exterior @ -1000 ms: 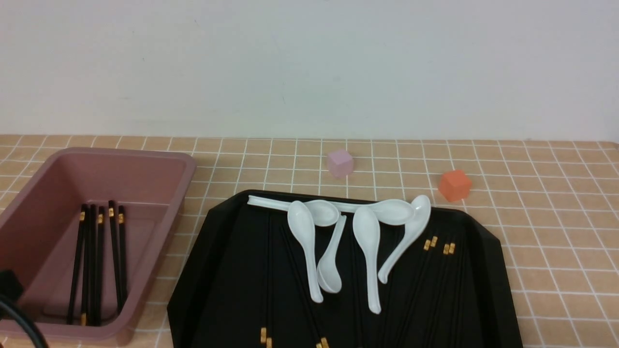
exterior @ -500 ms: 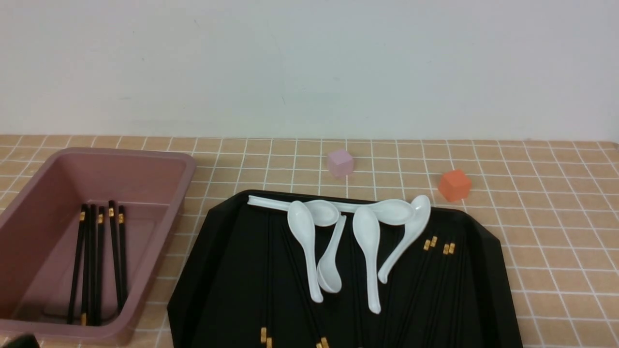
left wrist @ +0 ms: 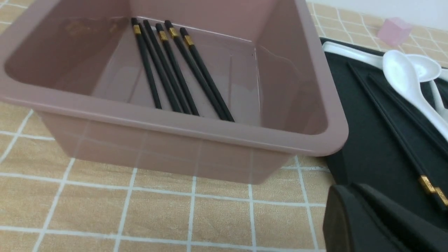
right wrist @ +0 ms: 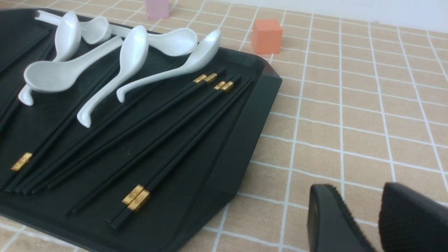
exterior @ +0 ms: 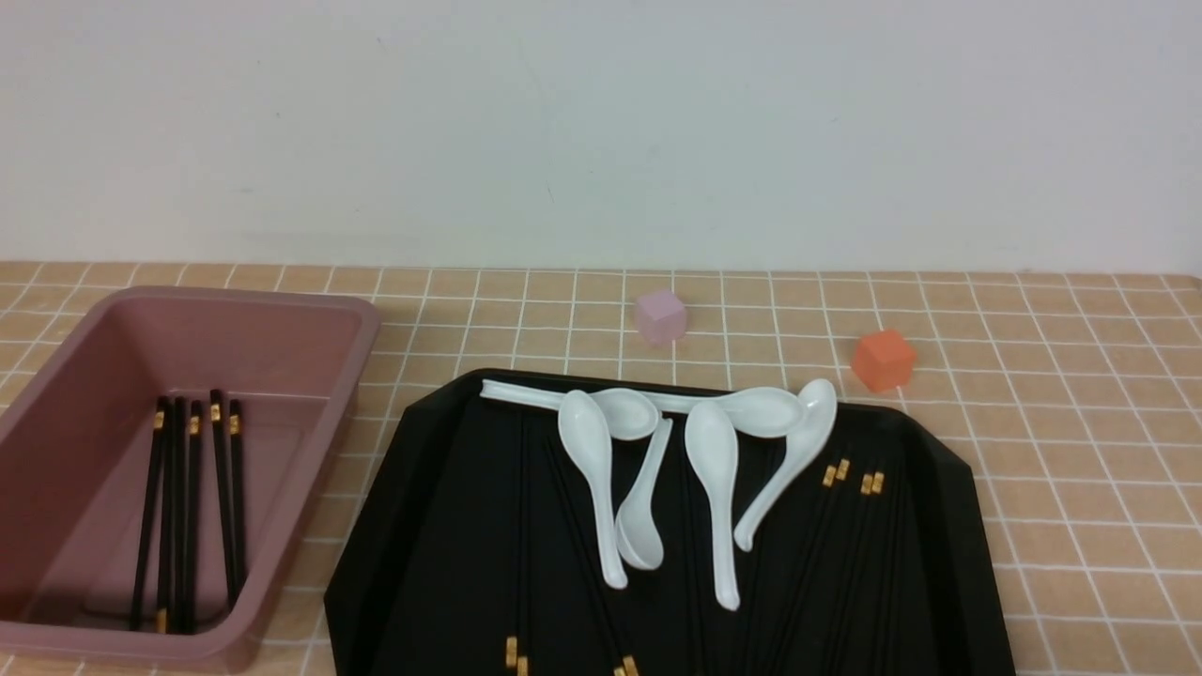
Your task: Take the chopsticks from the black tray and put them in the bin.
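The pink bin [exterior: 362,324] stands at the left with several black chopsticks [exterior: 188,507] lying in it. More chopsticks [exterior: 850,526] lie on the black tray [exterior: 441,526] in the middle, partly under white spoons. Neither gripper shows in the front view. In the left wrist view my left gripper [left wrist: 353,190] is shut and empty, low beside the near corner of the bin [left wrist: 196,124] and the tray's edge. In the right wrist view my right gripper [right wrist: 357,190] is open and empty over the tiled table, just off the tray's rim [right wrist: 252,119] and its chopsticks [right wrist: 175,140].
Several white soup spoons [exterior: 714,469] lie across the tray's far half, over some chopsticks. A pale pink cube [exterior: 660,315] and an orange cube [exterior: 883,359] sit on the tiled table behind the tray. A white wall closes the back.
The left arm's black cable and body, seen at the front view's lower left a second ago, have dropped out of that view. Chopsticks, spoons, tray and bin have not moved.
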### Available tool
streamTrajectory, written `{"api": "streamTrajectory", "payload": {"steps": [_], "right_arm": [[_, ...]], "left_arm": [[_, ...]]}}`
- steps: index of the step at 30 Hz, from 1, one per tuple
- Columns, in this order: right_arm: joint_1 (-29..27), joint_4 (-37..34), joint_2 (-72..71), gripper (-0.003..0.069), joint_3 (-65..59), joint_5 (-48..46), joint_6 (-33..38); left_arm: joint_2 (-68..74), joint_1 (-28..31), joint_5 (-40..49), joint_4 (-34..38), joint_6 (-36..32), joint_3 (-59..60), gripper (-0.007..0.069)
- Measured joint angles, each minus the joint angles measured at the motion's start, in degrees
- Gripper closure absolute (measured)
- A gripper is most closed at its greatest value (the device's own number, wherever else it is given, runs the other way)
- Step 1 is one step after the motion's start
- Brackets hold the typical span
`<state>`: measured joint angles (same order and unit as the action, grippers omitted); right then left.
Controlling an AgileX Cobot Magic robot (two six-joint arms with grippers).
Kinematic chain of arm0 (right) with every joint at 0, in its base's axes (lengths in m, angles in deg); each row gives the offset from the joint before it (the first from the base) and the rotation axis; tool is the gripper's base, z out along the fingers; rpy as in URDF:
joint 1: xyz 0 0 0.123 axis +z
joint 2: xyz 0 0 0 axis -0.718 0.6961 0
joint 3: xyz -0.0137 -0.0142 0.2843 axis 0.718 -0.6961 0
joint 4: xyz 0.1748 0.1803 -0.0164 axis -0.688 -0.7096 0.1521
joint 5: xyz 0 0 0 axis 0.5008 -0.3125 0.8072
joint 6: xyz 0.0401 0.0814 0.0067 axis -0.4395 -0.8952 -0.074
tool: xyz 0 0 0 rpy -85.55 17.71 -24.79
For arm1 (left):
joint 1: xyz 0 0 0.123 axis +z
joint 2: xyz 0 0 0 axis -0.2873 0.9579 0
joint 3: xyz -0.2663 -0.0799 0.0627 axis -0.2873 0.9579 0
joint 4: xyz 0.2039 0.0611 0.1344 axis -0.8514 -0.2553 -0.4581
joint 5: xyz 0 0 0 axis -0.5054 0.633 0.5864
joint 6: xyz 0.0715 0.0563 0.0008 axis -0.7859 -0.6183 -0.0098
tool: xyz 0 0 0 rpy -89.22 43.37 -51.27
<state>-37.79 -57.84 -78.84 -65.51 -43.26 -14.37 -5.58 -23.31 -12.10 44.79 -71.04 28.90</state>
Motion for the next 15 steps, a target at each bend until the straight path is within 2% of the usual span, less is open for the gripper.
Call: {"api": "streamTrajectory", "payload": {"steps": [15], "right_arm": [[0.0, 0.0, 0.0, 0.0419, 0.0, 0.0, 0.0]], "left_arm": [[0.0, 0.0, 0.07, -0.05, 0.05, 0.0, 0.062]]}}
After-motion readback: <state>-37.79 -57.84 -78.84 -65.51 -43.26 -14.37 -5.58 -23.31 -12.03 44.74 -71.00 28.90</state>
